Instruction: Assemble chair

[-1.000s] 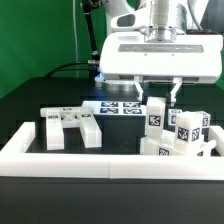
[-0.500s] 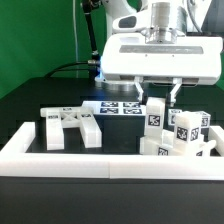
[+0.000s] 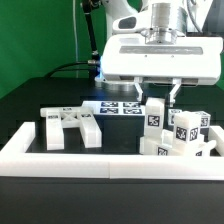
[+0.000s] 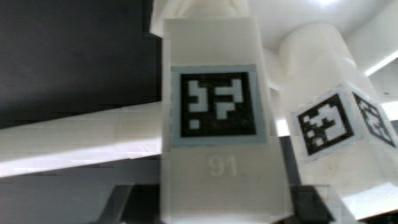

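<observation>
The chair (image 3: 178,135), in loose parts just beyond the long white rail (image 3: 110,160), has one square leg (image 3: 155,115) pinched upright by the end effector (image 3: 163,97), evidently to keep it plumb for fitting.

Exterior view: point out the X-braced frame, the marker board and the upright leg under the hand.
X-braced frame (image 3: 71,123), exterior view, centre of the X.
marker board (image 3: 118,107), exterior view, its printed top.
upright leg (image 3: 155,119), exterior view, its tagged face.
</observation>
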Motion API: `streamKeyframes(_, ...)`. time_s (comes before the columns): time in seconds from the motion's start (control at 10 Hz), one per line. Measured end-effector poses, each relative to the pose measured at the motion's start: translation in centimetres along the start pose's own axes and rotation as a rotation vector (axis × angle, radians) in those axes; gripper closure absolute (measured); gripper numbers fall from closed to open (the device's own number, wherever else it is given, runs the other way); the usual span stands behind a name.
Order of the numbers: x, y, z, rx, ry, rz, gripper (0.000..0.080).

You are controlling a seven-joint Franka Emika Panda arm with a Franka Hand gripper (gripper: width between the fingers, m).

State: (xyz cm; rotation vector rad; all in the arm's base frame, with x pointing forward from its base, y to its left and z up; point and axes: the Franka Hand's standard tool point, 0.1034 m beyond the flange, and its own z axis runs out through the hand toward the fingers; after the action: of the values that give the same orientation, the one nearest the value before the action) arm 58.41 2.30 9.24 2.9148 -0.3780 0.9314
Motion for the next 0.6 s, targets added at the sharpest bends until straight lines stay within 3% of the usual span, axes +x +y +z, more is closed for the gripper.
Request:
streamKeyframes(0.2, -0.38, 0.04, 0.21, 0.001, -0.031, 0.001, 0.0507)
streamKeyframes(0.4, -0.42, 0.05, 0.24, 0.000, -0.032, 0.001, 0.0194)
streamKeyframes(0.6, -0.48, 0.07, 0.27, 0.000, -0.033, 0.000, 0.0163)
